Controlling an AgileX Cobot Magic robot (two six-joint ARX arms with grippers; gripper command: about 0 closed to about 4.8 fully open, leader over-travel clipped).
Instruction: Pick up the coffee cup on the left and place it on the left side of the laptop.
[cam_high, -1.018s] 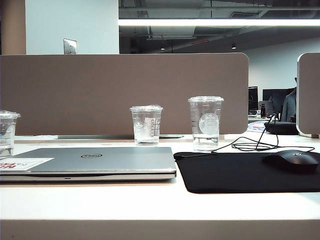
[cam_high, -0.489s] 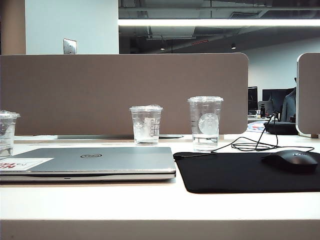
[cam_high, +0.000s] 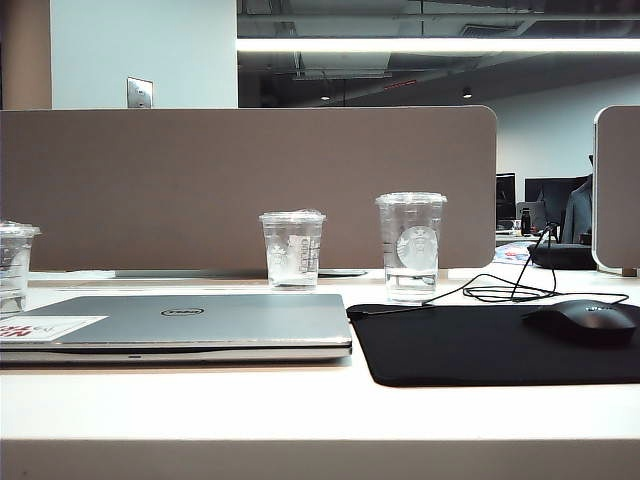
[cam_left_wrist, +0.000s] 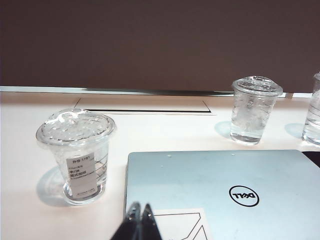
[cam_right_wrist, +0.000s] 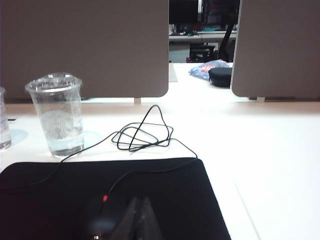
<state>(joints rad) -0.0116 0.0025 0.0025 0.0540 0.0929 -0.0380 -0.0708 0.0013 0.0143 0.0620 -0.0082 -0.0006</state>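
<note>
My left hand (cam_left_wrist: 139, 214) sits low at the near edge of the left wrist view, its two dark fingertips pressed together with nothing between them; it hovers over the near left corner of the laptop (cam_left_wrist: 220, 192), close to the white sticker (cam_left_wrist: 177, 225). My right hand (cam_right_wrist: 138, 212) is likewise closed and empty, its fingertips meeting above the black mouse mat (cam_right_wrist: 115, 197), just beside the dark mouse (cam_right_wrist: 97, 220) with its small red light. Neither hand appears in the exterior view.

The coffee cup (cam_left_wrist: 77, 155) stands upright on the white tabletop (cam_left_wrist: 30, 210), its long axis vertical, flat clear lid on top and wider than the base; its narrow white label faces my left wrist camera. It sits just beside the laptop's left edge, apart from it, with a strip of tabletop between; in the exterior view it (cam_high: 14, 265) shows at the far left, partly cut off by the frame.

The laptop (cam_high: 185, 325) lies closed and flat, its long axis running side to side, the round logo facing up; the mouse mat (cam_high: 495, 345) lies just beside its right edge. Behind the laptop stand a cup with a crinkled lid (cam_high: 292, 250) and, behind the mat, a taller cup with a round white logo (cam_high: 411, 247), both upright. A thin black cable (cam_right_wrist: 142, 135) loops loosely on the tabletop beyond the mat. A brown partition (cam_high: 250, 185) closes off the back.
</note>
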